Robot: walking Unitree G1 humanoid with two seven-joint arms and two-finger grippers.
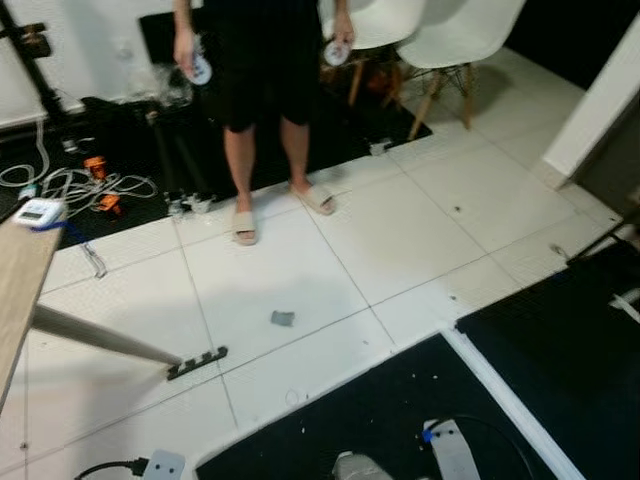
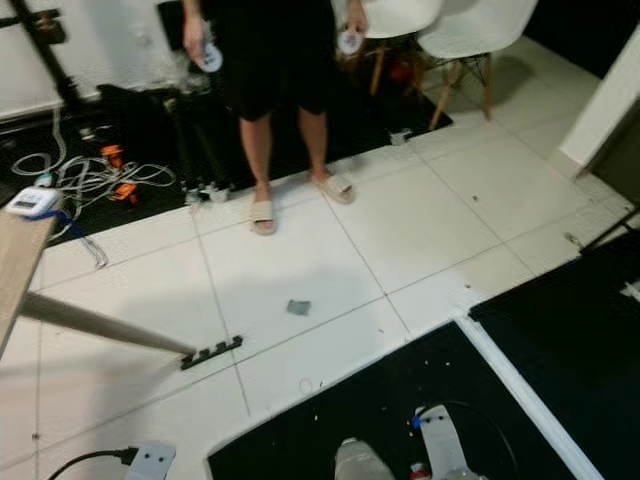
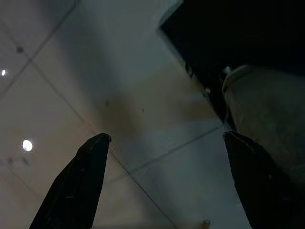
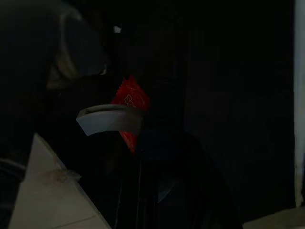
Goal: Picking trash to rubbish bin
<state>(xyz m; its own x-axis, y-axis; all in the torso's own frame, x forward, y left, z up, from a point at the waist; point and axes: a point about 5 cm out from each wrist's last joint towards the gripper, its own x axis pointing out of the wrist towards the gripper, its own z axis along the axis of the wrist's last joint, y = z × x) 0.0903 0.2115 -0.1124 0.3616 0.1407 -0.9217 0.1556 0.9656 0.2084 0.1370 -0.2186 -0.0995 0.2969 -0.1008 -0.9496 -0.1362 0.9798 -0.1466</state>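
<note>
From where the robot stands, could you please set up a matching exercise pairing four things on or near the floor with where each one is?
Things:
1. small grey scrap
2. person's sandals
3. white chairs
4. white cables

Places:
A. far left, on the dark mat
B. far right, behind the person
C. alone on a white tile, mid-floor
D. on white tiles, at the dark mat's edge

Pairs: 1-C, 2-D, 3-B, 4-A
</note>
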